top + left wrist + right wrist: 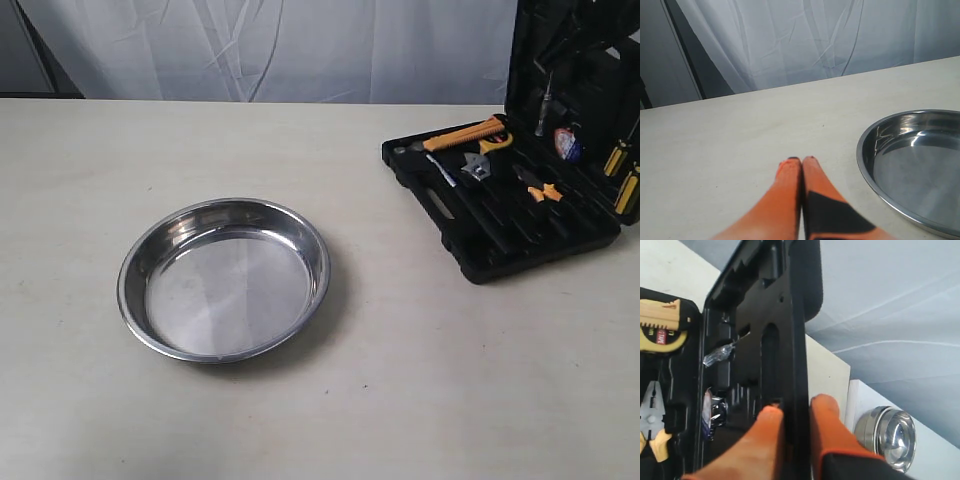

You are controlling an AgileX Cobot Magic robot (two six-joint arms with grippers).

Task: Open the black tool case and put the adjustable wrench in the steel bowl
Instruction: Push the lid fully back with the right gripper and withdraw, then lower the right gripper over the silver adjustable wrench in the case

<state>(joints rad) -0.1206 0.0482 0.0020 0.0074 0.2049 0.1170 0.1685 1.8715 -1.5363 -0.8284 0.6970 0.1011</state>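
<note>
The black tool case (pixel 497 250) lies open at the right of the table, its lid (pixel 575 60) standing upright. The adjustable wrench (pixel 476 166), silver-headed, rests in the case tray. My right gripper (pixel 797 404) is shut on the edge of the lid (pixel 770 300), one finger inside and one outside; it is at the top right corner of the exterior view. The steel bowl (pixel 224 278) sits empty left of the case. My left gripper (pixel 802 159) hovers shut and empty over the bare table, with the bowl (pixel 920 165) close beside it.
In the tray lie a long orange-yellow tool (pixel 462 135) and orange-handled pliers (pixel 540 188); yellow-handled screwdrivers (pixel 625 175) sit at the lid's foot. A white curtain hangs behind the table. A shiny round metal object (pixel 887 437) sits beyond the table edge.
</note>
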